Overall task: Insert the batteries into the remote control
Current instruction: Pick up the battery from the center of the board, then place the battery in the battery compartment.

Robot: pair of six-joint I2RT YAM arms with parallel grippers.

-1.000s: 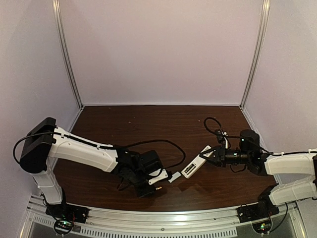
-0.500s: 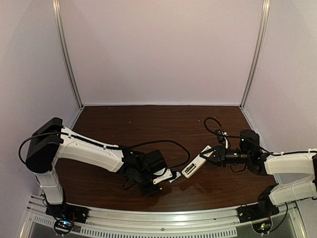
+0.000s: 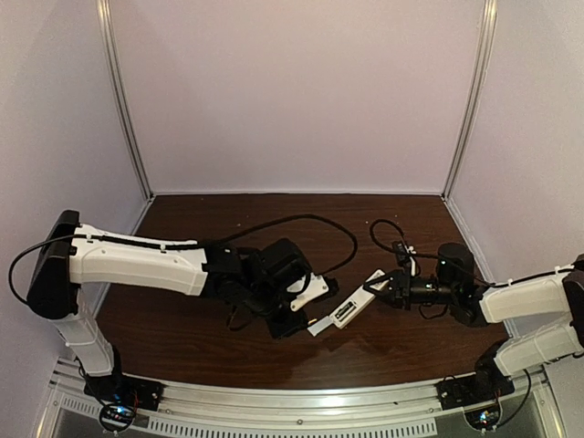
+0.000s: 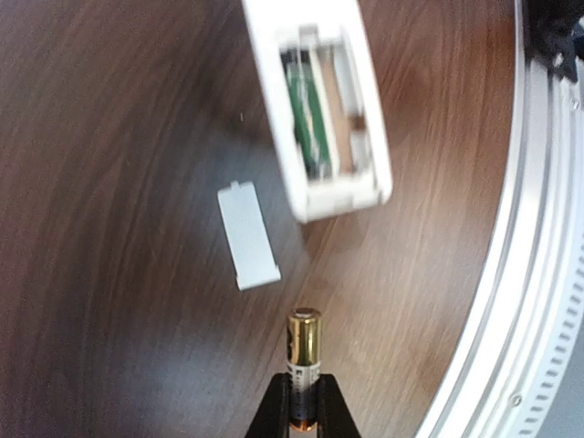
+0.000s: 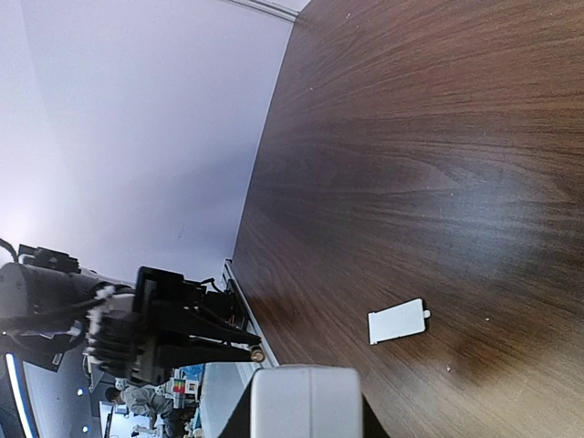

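**Remote control half loaded, second cell on its way**

Remote control (image 3: 357,305) sits at mid-table, its far end clamped in the right hand (image 3: 383,286) and its open back turned up. The near end reaches out over the table (image 4: 109,182); I cannot tell whether it touches the wood. One green battery (image 4: 306,114) already lies in the left slot of the recess. The slot beside it (image 4: 348,91) is bare, its contacts showing. The left hand (image 4: 305,394) is closed on a gold-and-black battery (image 4: 305,339), gripped low on its body with the gold end pointing toward the remote. That cell is near the recess but still apart from it. The small white cover (image 4: 248,235) lies flat on the table just beside the remote's near end.

By my reckoning the job is about halfway: one cell seated, one to line up and press in.

A second ago the left hand sat lower and nearer the front edge, its fingers still partly apart. It has since closed, and its arm has stretched out toward the remote. The right hand, the remote and the cover have barely shifted.
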